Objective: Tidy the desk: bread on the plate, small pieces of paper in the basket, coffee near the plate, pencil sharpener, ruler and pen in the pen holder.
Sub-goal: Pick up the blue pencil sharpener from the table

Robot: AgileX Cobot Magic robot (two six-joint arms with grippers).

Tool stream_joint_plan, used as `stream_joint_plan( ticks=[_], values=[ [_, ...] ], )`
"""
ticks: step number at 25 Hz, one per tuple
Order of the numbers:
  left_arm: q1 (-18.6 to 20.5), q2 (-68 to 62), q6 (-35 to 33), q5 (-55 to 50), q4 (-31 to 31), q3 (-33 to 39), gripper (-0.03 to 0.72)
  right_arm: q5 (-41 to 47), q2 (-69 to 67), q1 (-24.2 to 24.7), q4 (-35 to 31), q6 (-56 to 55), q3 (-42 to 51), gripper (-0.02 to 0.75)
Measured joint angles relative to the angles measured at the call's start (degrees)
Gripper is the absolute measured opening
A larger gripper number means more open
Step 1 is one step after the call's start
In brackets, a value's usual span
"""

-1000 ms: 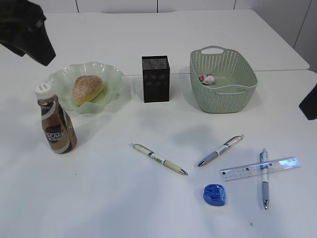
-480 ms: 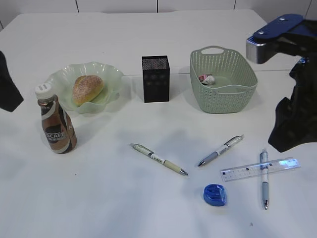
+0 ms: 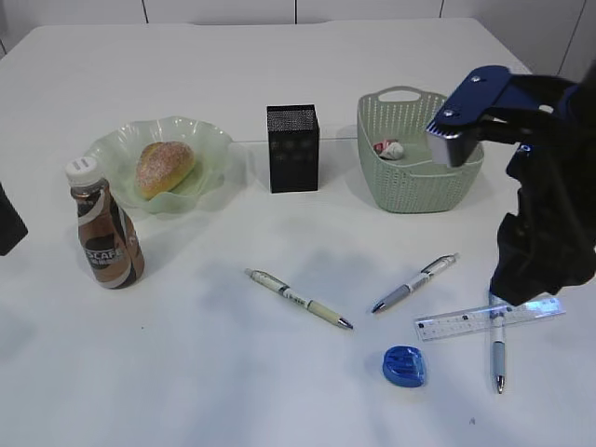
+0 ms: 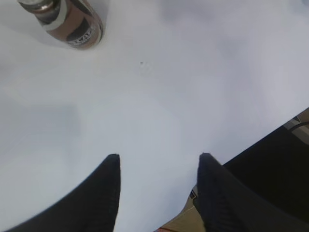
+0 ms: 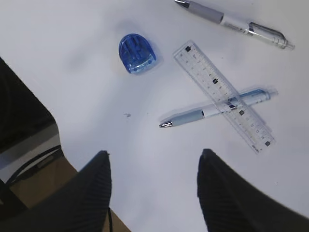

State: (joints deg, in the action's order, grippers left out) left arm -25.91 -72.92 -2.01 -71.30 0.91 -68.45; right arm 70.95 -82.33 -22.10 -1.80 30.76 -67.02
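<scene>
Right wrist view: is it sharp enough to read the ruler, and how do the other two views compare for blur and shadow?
Right wrist view: ruler markings and blue sharpener crisp, dark tool fingers soft. Left wrist view: coffee blurred, desk with soft grey shadows. Exterior view: even light, faint shadows, right arm dark and slightly smeared.

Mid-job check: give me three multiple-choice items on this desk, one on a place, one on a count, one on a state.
1. Where is the bread?
A. in the basket
B. on the plate
C. beside the coffee on the desk

2. How many pens lie on the desk?
A. two
B. three
C. four

3. How do the ruler and the blue pen lie?
A. crossed
B. side by side
C. far apart

Answers: 1 B, it sits in the plate. 2 B, three show in the exterior view. 3 A, the ruler lies over the pen.
</scene>
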Motion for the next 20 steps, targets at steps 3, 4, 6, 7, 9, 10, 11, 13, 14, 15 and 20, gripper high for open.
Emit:
stream_joint_plan(
  ticks=[3, 4, 6, 7, 9, 10, 11, 13, 14, 15, 20],
  values=[
    [0.0, 0.0, 0.0, 0.1, 0.0, 1.7, 0.356, -0.3, -1.0, -1.2, 0.2, 3.1, -0.1, 0.449],
    [0.0, 0.0, 0.0, 0.1, 0.0, 2.2, 0.356, -0.6, -1.5, -1.8, 0.2, 4.0, -0.1, 0.449],
    [0.0, 0.0, 0.0, 0.1, 0.0, 3.4, 0.356, -1.5, -2.3, -2.7, 0.2, 6.4, -0.1, 0.449],
    [0.0, 0.0, 0.0, 0.1, 0.0, 3.6, 0.352, -1.8, -3.0, -3.4, 0.2, 7.2, -0.1, 0.449],
    [0.0, 0.0, 0.0, 0.2, 0.0, 4.0, 0.346, -3.0, -4.3, -3.9, 0.1, 9.0, -0.1, 0.449],
    [0.0, 0.0, 0.0, 0.2, 0.0, 4.1, 0.345, -3.4, -4.9, -3.8, -0.3, 9.7, -0.1, 0.449],
    [0.0, 0.0, 0.0, 0.2, 0.0, 4.1, 0.344, -3.9, -5.5, -3.8, -0.6, 11.2, -0.1, 0.449],
    [0.0, 0.0, 0.0, 0.2, 0.0, 4.1, 0.344, -4.0, -5.8, -3.8, -0.8, 12.1, -0.1, 0.449],
    [0.0, 0.0, 0.0, 0.2, 0.0, 4.1, 0.344, -4.5, -7.3, -3.8, -1.2, 14.6, -0.1, 0.449],
    [0.0, 0.0, 0.0, 0.2, 0.0, 4.1, 0.344, -4.8, -7.7, -3.8, -1.4, 15.0, -0.1, 0.449],
    [0.0, 0.0, 0.0, 0.3, 0.0, 4.1, 0.339, -8.0, -10.0, -3.8, -1.8, 16.4, -0.1, 0.449]
  ],
)
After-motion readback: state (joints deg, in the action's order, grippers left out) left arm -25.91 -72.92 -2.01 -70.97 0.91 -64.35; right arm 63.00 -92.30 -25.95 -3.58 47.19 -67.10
